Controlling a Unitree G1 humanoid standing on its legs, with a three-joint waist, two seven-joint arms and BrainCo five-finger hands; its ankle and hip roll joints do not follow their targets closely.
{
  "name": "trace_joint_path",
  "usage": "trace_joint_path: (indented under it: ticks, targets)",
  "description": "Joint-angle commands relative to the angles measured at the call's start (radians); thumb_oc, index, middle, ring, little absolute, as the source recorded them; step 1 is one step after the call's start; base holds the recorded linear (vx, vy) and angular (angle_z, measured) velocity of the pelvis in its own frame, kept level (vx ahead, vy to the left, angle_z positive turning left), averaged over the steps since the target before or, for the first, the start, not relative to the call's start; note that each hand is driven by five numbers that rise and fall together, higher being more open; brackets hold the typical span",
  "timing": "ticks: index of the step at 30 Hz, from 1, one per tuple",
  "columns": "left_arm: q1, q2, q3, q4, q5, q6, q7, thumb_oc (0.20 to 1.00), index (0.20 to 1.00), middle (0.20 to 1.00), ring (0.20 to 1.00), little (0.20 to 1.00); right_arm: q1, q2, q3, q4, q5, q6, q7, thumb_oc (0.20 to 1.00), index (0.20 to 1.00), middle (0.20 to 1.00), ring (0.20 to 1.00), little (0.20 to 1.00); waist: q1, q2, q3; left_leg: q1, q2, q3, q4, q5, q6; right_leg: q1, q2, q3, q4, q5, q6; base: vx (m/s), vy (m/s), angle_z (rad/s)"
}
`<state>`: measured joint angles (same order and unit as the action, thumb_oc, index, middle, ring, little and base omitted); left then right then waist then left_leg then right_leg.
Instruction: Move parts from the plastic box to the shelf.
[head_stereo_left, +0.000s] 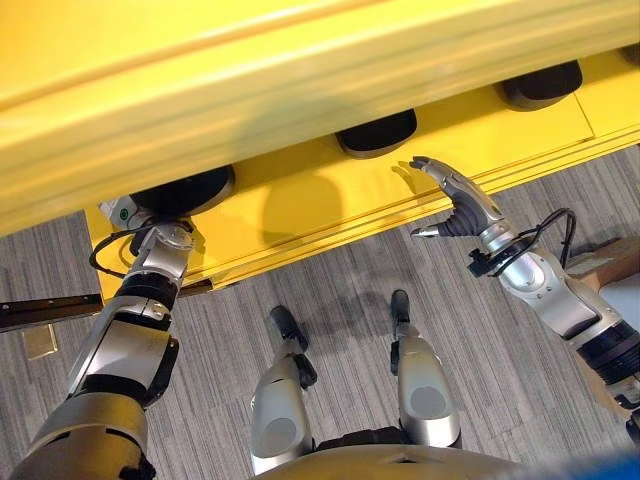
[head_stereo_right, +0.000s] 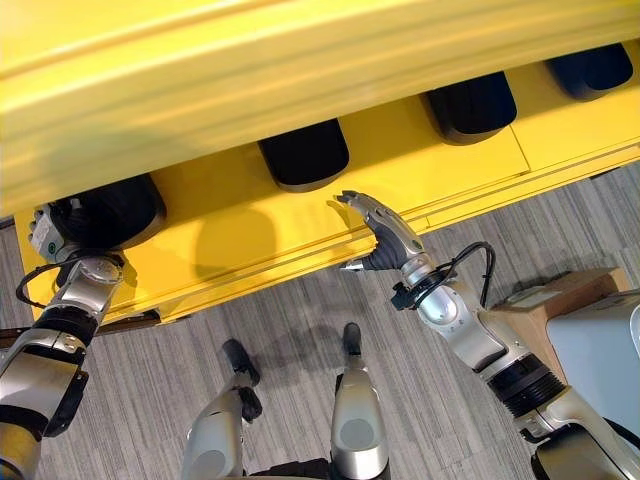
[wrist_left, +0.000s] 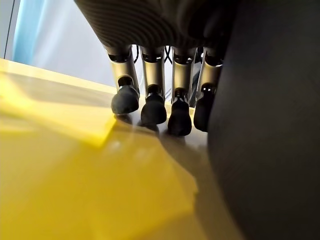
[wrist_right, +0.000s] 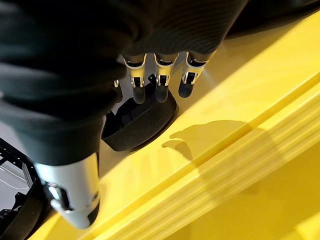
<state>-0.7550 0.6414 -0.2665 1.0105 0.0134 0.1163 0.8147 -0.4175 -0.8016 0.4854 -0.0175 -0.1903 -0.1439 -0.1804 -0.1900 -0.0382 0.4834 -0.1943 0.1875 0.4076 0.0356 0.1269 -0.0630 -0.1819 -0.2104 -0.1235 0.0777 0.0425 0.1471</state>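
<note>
1. A yellow shelf (head_stereo_left: 330, 200) crosses the head views, its front lip running from 8 o'clock up to 3 o'clock
2. My left hand (wrist_left: 150, 107) is at 9 o'clock, pushed in under the upper yellow board right beside a black part (head_stereo_left: 185, 190); in its wrist view my fingers hang down with their dark tips on the shelf surface next to the part's dark bulk, and I cannot tell whether they grip it
3. My right hand (head_stereo_left: 460, 205) hovers at 2 o'clock over the shelf's front edge, fingers spread and relaxed, holding nothing
4. Another black part (head_stereo_left: 377, 133) sits on the shelf at 12 o'clock, a third (head_stereo_left: 542, 85) at 2 o'clock
5. A cardboard box (head_stereo_right: 545, 300) stands on the floor at 4 o'clock
</note>
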Motion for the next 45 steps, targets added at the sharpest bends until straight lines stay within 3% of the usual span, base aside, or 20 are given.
trace_joint_path:
  ticks: [1, 4, 5, 6, 12, 27, 28, 31, 32, 40, 41, 45]
  targets:
    - [-0.021, 0.054, 0.015, -0.003, 0.031, -0.007, 0.036, 0.2, 0.2, 0.2, 0.2, 0.2, -0.012, -0.025, -0.012, -0.05, 0.007, -0.028, -0.023, 1.0, 1.0, 1.0, 1.0, 1.0, 0.004, -0.019, -0.041, -0.012, 0.01, -0.094, 0.127, -0.072, -0.027, -0.087, 0.032, 0.015, 0.173, -0.059, -0.024, 0.0, 0.0, 0.0]
    - [-0.017, 0.056, 0.016, 0.0, 0.027, -0.01, 0.027, 0.2, 0.2, 0.2, 0.2, 0.2, -0.007, -0.026, -0.013, -0.046, 0.009, -0.034, -0.022, 1.0, 1.0, 1.0, 1.0, 1.0, 0.002, -0.018, -0.042, -0.01, 0.01, -0.091, 0.128, -0.073, -0.027, -0.084, 0.032, 0.015, 0.173, -0.061, -0.025, 0.0, 0.0, 0.0]
    - [-0.013, 0.05, 0.012, -0.002, 0.042, -0.004, 0.028, 0.878, 0.878, 0.878, 0.878, 0.878, 0.001, -0.023, -0.017, -0.048, 0.005, -0.037, -0.019, 1.0, 1.0, 1.0, 1.0, 1.0, 0.001, -0.019, -0.042, -0.01, 0.011, -0.091, 0.128, -0.073, -0.027, -0.085, 0.032, 0.015, 0.173, -0.06, -0.024, 0.0, 0.0, 0.0]
    - [-0.01, 0.048, 0.011, -0.001, 0.045, -0.005, 0.028, 1.0, 1.0, 1.0, 1.0, 1.0, 0.003, -0.022, -0.017, -0.047, 0.003, -0.038, -0.019, 1.0, 1.0, 1.0, 1.0, 1.0, 0.001, -0.019, -0.043, -0.009, 0.011, -0.091, 0.128, -0.073, -0.027, -0.085, 0.032, 0.015, 0.173, -0.06, -0.024, 0.0, 0.0, 0.0]
    - [0.033, 0.028, -0.022, -0.033, 0.135, -0.007, 0.031, 1.0, 1.0, 1.0, 1.0, 1.0, 0.015, -0.021, -0.013, -0.034, 0.001, -0.053, -0.026, 1.0, 1.0, 1.0, 1.0, 1.0, 0.007, -0.019, -0.043, -0.004, 0.01, -0.093, 0.124, -0.074, -0.025, -0.079, 0.034, 0.01, 0.171, -0.061, -0.026, 0.0, 0.0, 0.0]
    - [0.054, 0.035, 0.024, -0.057, 0.086, -0.058, 0.147, 1.0, 1.0, 1.0, 1.0, 1.0, 0.03, -0.005, 0.004, -0.016, -0.018, -0.056, -0.055, 1.0, 1.0, 1.0, 1.0, 1.0, 0.019, -0.011, -0.061, 0.024, 0.002, -0.101, 0.099, -0.067, -0.025, -0.043, 0.031, -0.003, 0.153, -0.062, -0.026, 0.0, -0.002, 0.0]
    - [0.061, 0.039, 0.061, -0.079, 0.031, -0.094, 0.23, 1.0, 1.0, 1.0, 1.0, 1.0, 0.041, -0.004, 0.0, -0.026, -0.013, -0.052, -0.058, 1.0, 1.0, 1.0, 1.0, 1.0, 0.024, -0.009, -0.068, 0.033, -0.001, -0.105, 0.092, -0.065, -0.026, -0.03, 0.029, -0.007, 0.148, -0.063, -0.026, 0.02, -0.031, 0.01]
    - [0.066, 0.043, 0.103, -0.103, -0.003, -0.132, 0.306, 1.0, 1.0, 1.0, 1.0, 1.0, 0.049, -0.001, 0.002, -0.031, -0.017, -0.051, -0.061, 1.0, 1.0, 1.0, 1.0, 1.0, 0.029, -0.006, -0.074, 0.042, -0.002, -0.11, 0.087, -0.063, -0.028, -0.016, 0.028, -0.012, 0.143, -0.065, -0.027, 0.03, -0.042, 0.04]
    - [0.077, 0.06, 0.158, -0.171, 0.003, -0.184, 0.382, 1.0, 1.0, 1.0, 1.0, 1.0, 0.077, 0.008, -0.004, -0.057, -0.024, -0.038, -0.069, 1.0, 1.0, 1.0, 1.0, 1.0, 0.036, -0.002, -0.083, 0.055, -0.004, -0.113, 0.077, -0.064, -0.028, 0.002, 0.027, -0.017, 0.136, -0.07, -0.026, 0.04, -0.063, 0.05]
    - [0.073, 0.093, 0.179, -0.254, -0.016, -0.254, 0.327, 1.0, 1.0, 1.0, 1.0, 1.0, 0.124, -0.005, -0.021, -0.097, -0.035, -0.037, -0.064, 1.0, 1.0, 1.0, 1.0, 1.0, 0.035, 0.007, -0.099, 0.079, -0.007, -0.11, 0.064, -0.065, -0.026, 0.028, 0.029, -0.02, 0.129, -0.077, -0.025, 0.03, -0.017, 0.07]
    - [0.09, 0.071, 0.181, -0.29, -0.016, -0.31, 0.273, 1.0, 1.0, 1.0, 1.0, 1.0, 0.148, 0.005, -0.03, -0.098, -0.049, -0.049, -0.072, 1.0, 1.0, 1.0, 1.0, 1.0, 0.036, 0.007, -0.107, 0.09, -0.01, -0.11, 0.058, -0.067, -0.024, 0.042, 0.032, -0.02, 0.122, -0.077, -0.023, 0.03, -0.04, 0.0]
    - [0.114, 0.04, 0.178, -0.329, -0.028, -0.345, 0.236, 1.0, 1.0, 1.0, 1.0, 1.0, 0.165, 0.01, -0.041, -0.101, -0.053, -0.057, -0.072, 1.0, 1.0, 1.0, 1.0, 1.0, 0.041, 0.006, -0.113, 0.094, -0.008, -0.11, 0.053, -0.065, -0.022, 0.047, 0.036, -0.021, 0.116, -0.072, -0.024, 0.02, -0.045, 0.0]
